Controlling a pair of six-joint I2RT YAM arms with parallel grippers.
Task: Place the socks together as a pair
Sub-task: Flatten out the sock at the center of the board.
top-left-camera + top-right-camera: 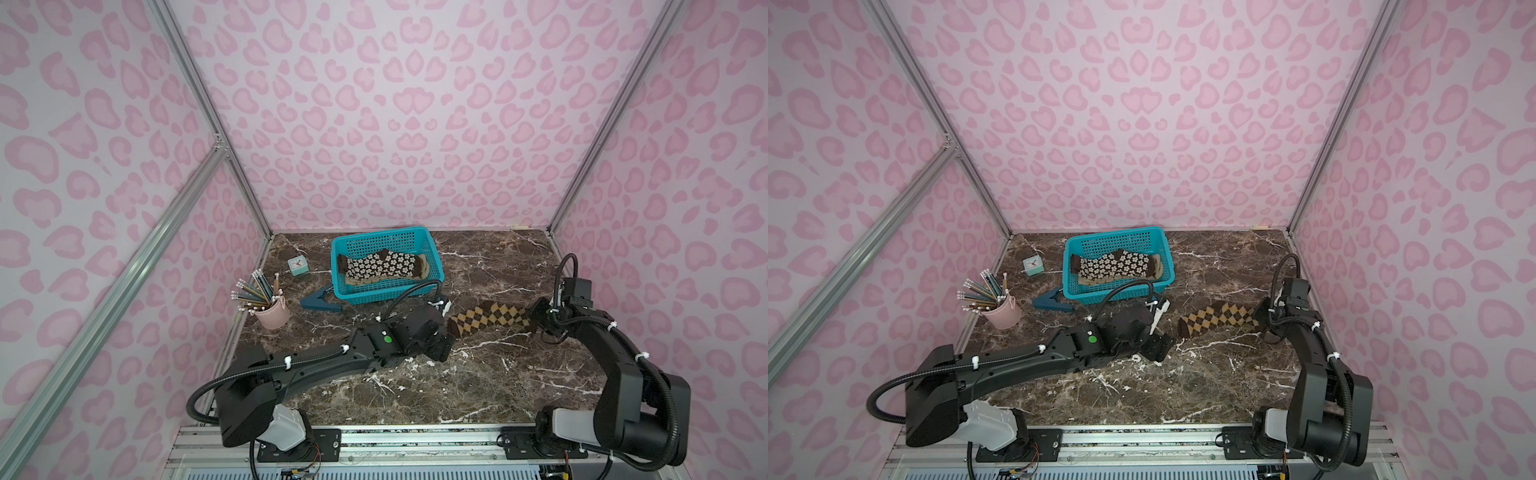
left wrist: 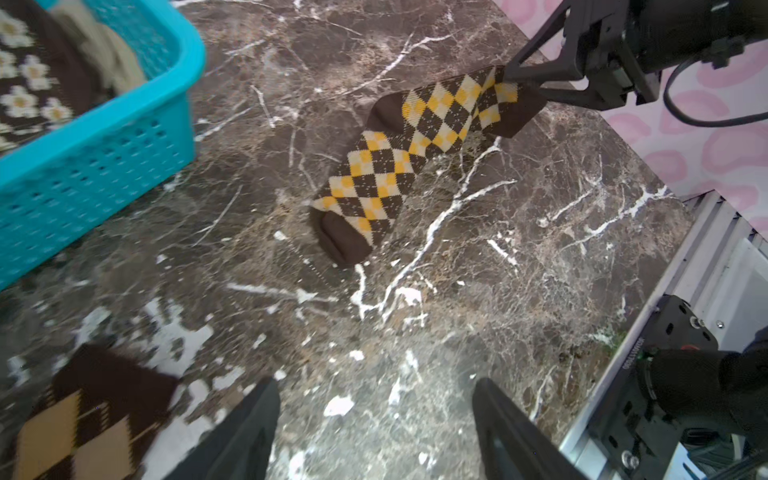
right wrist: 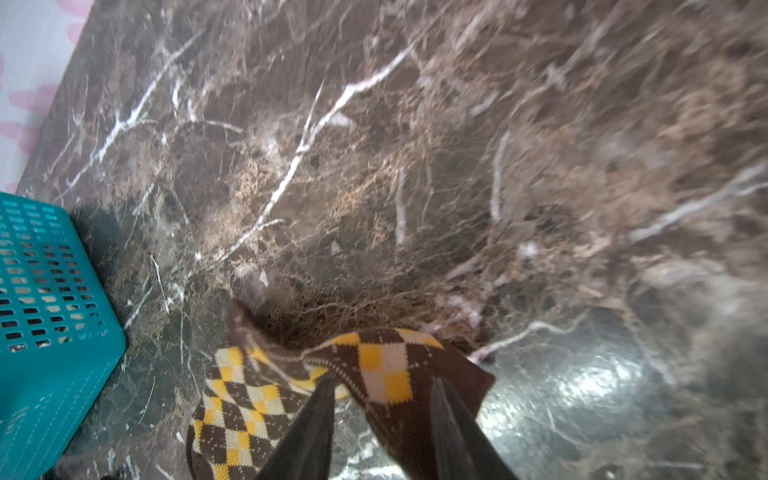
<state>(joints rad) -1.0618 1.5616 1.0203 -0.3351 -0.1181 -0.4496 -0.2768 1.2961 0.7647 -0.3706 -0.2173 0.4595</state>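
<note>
Sock count first: I get two brown-and-orange argyle ones out on the table (image 1: 457, 386). The argyle sock (image 1: 490, 318) lies stretched out on the right side, between the two arms. One brown end points at the left arm and the other sits right at the right claw (image 3: 382, 386). That claw's jaws are parted, one on each side of the sock's end, with the fabric loose between them, so it looks released rather than pinched. That end is a bit rumpled and folded over.

The second argyle sock (image 2: 83, 415) only shows as a blurry corner in the left wrist view, just beside the left claw (image 2: 374, 386). In both top views the arm hides it. The left claw is spread wide over bare marble with nothing in it.

There's one container for socks, a teal mesh basket (image 1: 386, 293) at the back of the table. Inside, a dark brown flower sock (image 1: 382, 264) lies across it. I can't tell if that's one sock or two stacked. Some tan sock (image 1: 360, 281) pokes out underneath it and at the right end.

Other stuff, one of each, all left of the basket:
- a pink cup (image 1: 274, 316) stuffed with a bunch of pencils (image 1: 253, 289), too many to count
- a little teal clock (image 1: 298, 265)
- a dark teal clip thing (image 1: 320, 302) touching the basket's front corner
</note>
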